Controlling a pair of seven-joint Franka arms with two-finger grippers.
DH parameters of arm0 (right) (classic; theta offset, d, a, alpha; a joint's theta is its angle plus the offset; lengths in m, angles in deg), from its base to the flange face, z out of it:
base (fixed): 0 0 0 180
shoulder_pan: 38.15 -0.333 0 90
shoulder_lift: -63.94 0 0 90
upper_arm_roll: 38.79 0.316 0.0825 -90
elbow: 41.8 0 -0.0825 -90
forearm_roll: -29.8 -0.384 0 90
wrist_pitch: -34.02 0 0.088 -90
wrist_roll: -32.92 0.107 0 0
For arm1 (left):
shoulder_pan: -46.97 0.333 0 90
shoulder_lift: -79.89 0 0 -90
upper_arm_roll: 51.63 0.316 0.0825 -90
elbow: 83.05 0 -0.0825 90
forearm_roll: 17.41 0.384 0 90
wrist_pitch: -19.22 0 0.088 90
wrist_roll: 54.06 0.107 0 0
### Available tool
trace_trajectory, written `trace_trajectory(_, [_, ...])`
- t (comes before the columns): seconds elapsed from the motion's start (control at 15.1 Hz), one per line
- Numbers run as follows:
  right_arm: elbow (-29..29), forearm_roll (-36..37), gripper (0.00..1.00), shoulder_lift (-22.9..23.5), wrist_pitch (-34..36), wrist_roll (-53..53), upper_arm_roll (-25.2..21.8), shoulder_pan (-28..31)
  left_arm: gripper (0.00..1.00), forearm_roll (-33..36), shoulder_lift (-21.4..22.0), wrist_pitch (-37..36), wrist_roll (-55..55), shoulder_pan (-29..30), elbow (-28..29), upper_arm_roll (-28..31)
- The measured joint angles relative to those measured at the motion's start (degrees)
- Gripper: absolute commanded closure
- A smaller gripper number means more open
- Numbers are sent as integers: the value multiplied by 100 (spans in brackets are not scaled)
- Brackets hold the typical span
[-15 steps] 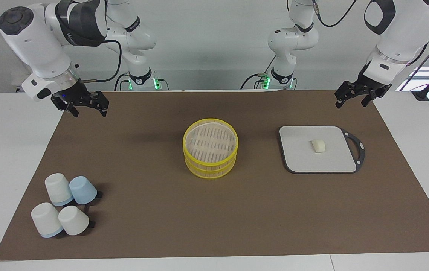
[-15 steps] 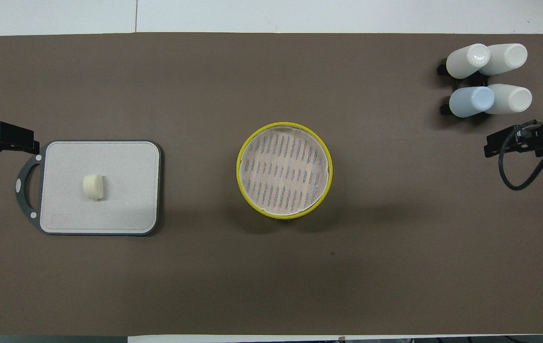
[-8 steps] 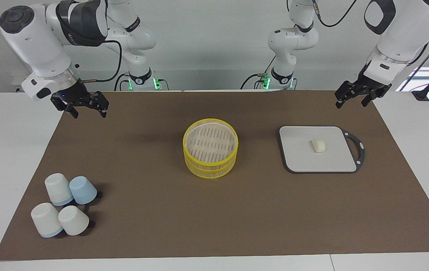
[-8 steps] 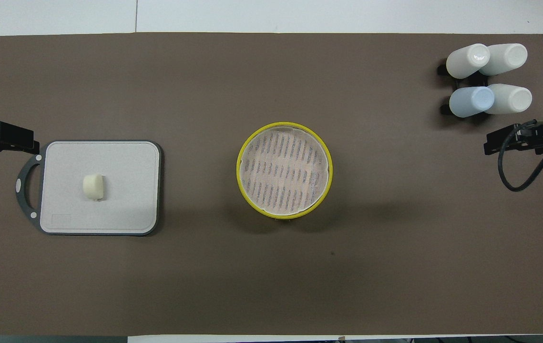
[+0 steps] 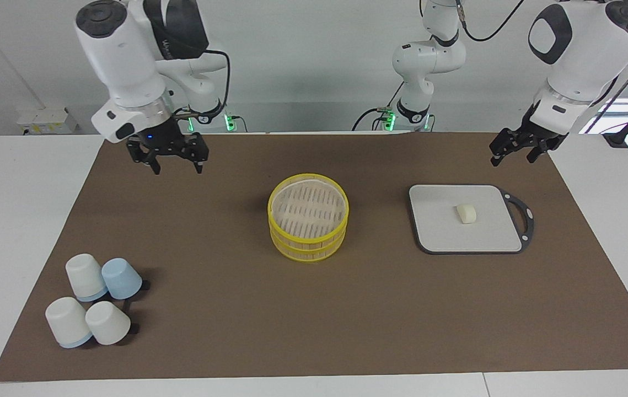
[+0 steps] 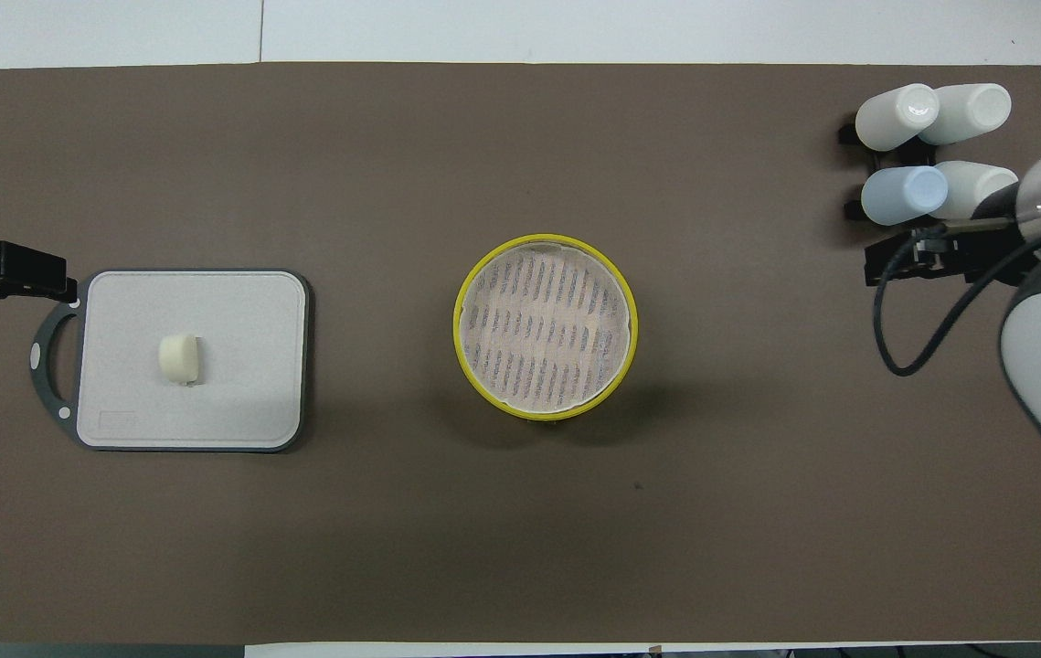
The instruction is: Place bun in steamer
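Observation:
The bun (image 5: 467, 213) is a small cream-white lump lying on the flat grey board (image 5: 439, 234), toward the left arm's end of the table; it also shows in the overhead view (image 6: 178, 357). The steamer (image 5: 308, 251) stands at the table's middle, its yellow-rimmed slatted upper piece stacked on the basket (image 6: 461, 320). My right gripper (image 5: 177, 169) hangs open and empty in the air over the brown mat, between its own end and the steamer. My left gripper (image 5: 513, 159) hangs open and empty over the mat beside the board's handle end.
Several white and pale blue cups (image 5: 96, 300) stand upside down in a cluster at the right arm's end, farther from the robots; they show in the overhead view (image 6: 936, 151) too. The board (image 6: 237, 402) has a black rim and handle. A brown mat covers the table.
My right arm has swung in from the table's edge toward the steamer, gripper still open. My left gripper has barely shifted. The bun and steamer have not moved.

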Motion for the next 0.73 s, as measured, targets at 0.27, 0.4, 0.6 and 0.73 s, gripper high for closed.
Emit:
trace_trajectory(0.27, [-796, 12, 4, 815, -74, 1193, 14, -967, 0, 2, 146, 641, 0, 63, 839, 5])
trace_trajectory(0.4, [-1072, 37, 5, 1267, -240, 1664, 4, -1284, 0, 3, 138, 1200, 0, 66, 1359, 7])
trace_trajectory(0.6, [-1513, 84, 8, 1879, -396, 2431, -10, -1712, 0, 4, 36, 2047, 0, 69, 2142, 11])
trace_trajectory(0.73, [-1869, 98, 8, 2237, -396, 2922, -15, -1991, 0, 4, -79, 2346, 0, 70, 2443, 11])
